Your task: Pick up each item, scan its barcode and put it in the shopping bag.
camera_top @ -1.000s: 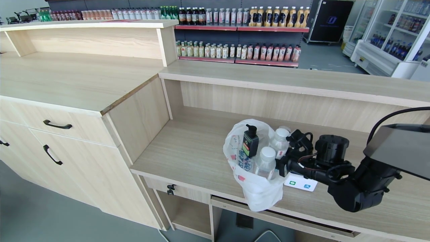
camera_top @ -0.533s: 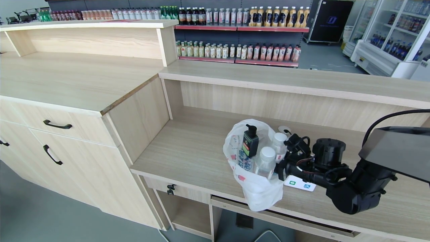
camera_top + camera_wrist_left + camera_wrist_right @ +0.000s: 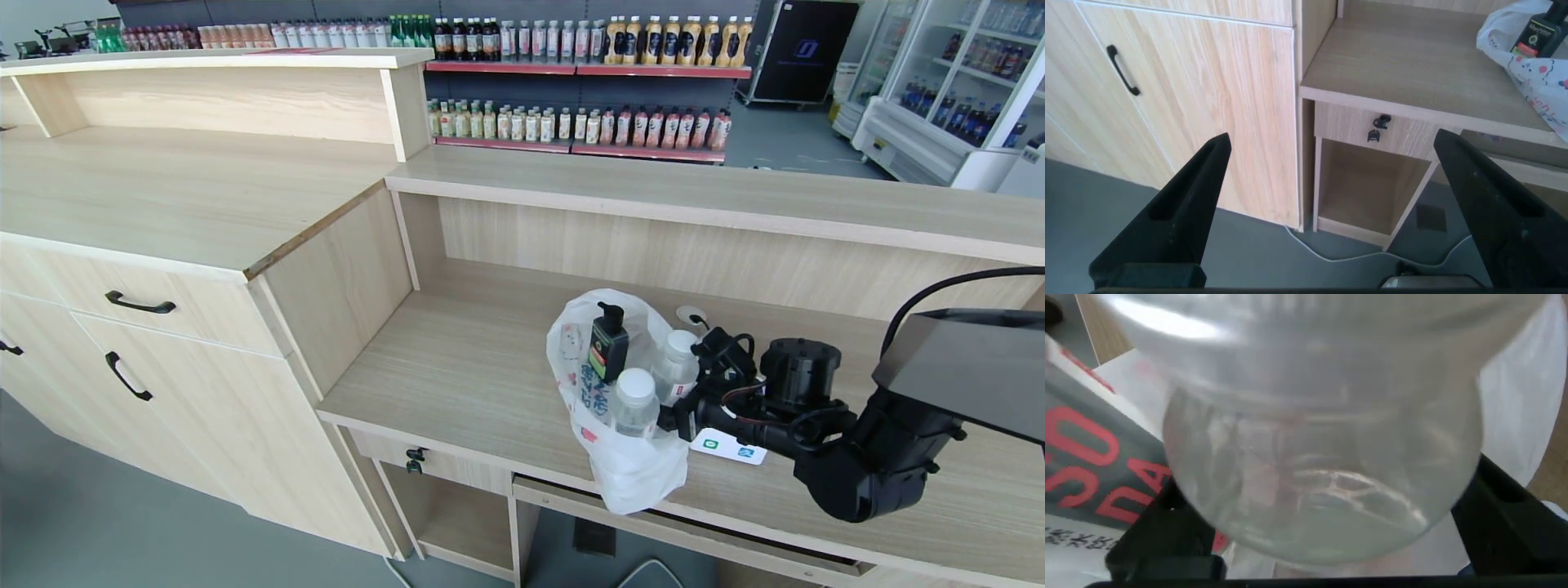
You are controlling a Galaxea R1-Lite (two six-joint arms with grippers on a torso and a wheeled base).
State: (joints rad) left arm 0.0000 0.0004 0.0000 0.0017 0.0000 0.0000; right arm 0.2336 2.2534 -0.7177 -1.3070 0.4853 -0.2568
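Note:
A white plastic shopping bag (image 3: 624, 457) stands open on the lower counter (image 3: 473, 367). Upright inside it are a black pump bottle (image 3: 608, 347) and a clear white-capped bottle (image 3: 635, 402). My right gripper (image 3: 686, 392) is at the bag's right rim, opening around a second clear bottle (image 3: 676, 359) with a red label, low in the bag's mouth. That bottle (image 3: 1315, 441) sits between the black fingers (image 3: 1515, 518) in the right wrist view. My left gripper (image 3: 1333, 143) hangs open above the floor, off the counter's left corner, with the bag (image 3: 1527, 53) far off.
A white card (image 3: 728, 445) with green and blue marks lies on the counter just right of the bag. A round cable hole (image 3: 692, 314) is behind it. A taller cabinet (image 3: 188, 204) rises on the left and a raised ledge (image 3: 718, 196) runs along the back.
My right gripper has opened wider, letting go of its clear bottle in the bag. The other clear bottle has shifted lower and left in the bag.

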